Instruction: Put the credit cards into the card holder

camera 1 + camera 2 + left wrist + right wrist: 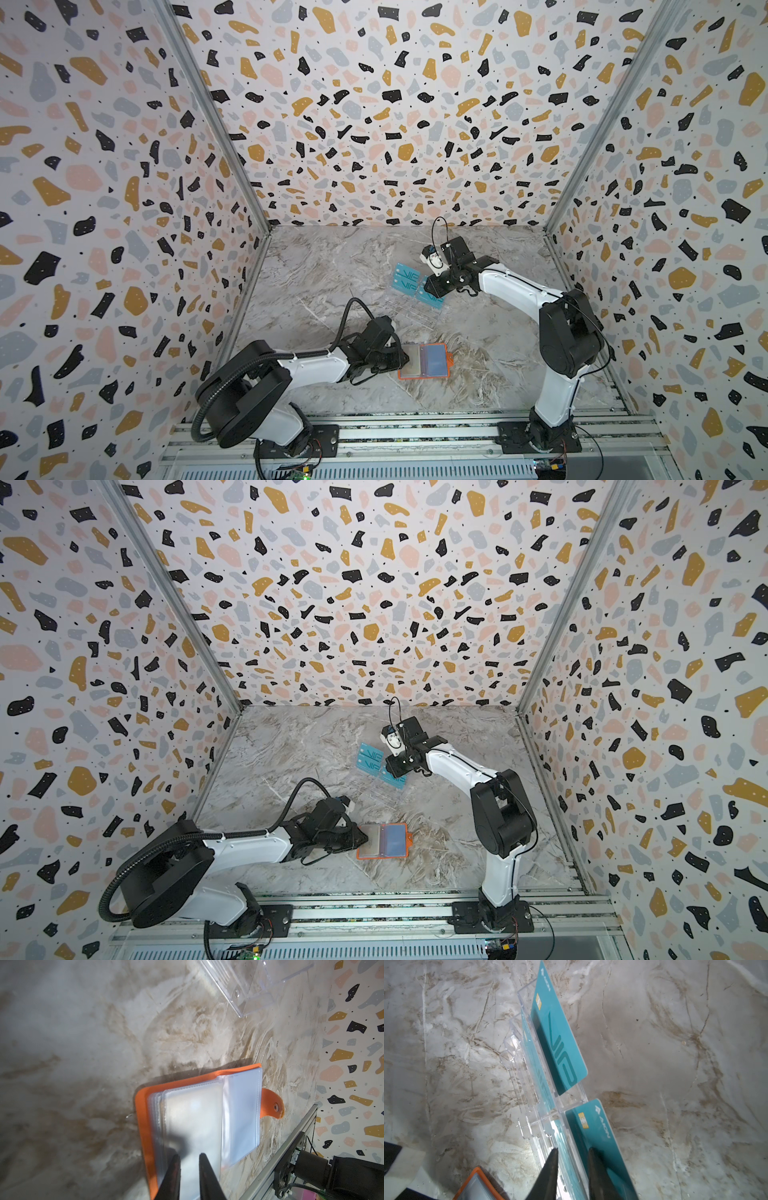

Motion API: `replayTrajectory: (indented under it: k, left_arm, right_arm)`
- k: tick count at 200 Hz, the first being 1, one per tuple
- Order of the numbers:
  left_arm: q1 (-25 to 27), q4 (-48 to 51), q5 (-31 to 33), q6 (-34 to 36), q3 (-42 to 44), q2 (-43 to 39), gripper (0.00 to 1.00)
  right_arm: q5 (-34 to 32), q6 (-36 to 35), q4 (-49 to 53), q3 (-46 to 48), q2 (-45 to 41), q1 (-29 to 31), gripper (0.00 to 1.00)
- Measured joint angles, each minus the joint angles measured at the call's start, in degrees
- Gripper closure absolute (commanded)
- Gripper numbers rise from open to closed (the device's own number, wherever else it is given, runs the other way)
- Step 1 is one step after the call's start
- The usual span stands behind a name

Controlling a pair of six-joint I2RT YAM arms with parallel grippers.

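Observation:
The orange card holder (424,360) (382,840) lies open on the marble table, its clear sleeves (197,1115) facing up and its snap tab (272,1105) to one side. My left gripper (190,1157) (405,361) rests over the sleeves at the holder's left edge, jaws a narrow gap apart, gripping nothing I can see. Teal VIP credit cards (405,277) (369,759) (560,1043) stand in a clear acrylic rack (519,1059). My right gripper (573,1152) (434,296) hangs over the rack, open, its fingers either side of a teal card (596,1132).
The clear rack (409,307) (249,987) sits mid-table between the two arms. Terrazzo-patterned walls close in the back and both sides. An aluminium rail (415,428) carrying both arm bases runs along the front edge. A corner of the card holder (475,1186) shows in the right wrist view.

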State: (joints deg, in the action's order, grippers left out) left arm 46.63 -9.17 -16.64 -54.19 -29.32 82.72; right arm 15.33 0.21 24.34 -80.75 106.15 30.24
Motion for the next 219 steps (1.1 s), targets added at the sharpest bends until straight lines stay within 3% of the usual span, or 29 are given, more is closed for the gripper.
replayTrajectory:
  k: [31, 105, 219]
  left_arm:
    - [0.0, -0.1, 0.0, 0.0, 0.0, 0.1, 0.79]
    - [0.0, -1.0, 0.0, 0.0, 0.0, 0.5, 0.79]
    - [0.0, -1.0, 0.0, -0.5, 0.0, 0.5, 0.79]
  right_arm:
    - [0.5, -0.5, 0.2, 0.0, 0.0, 0.0, 0.82]
    - [0.0, -1.8, 1.5, 0.0, 0.0, 0.8, 0.84]
    - [-1.1, -4.9, 1.9, -1.0, 0.0, 1.6, 1.0]
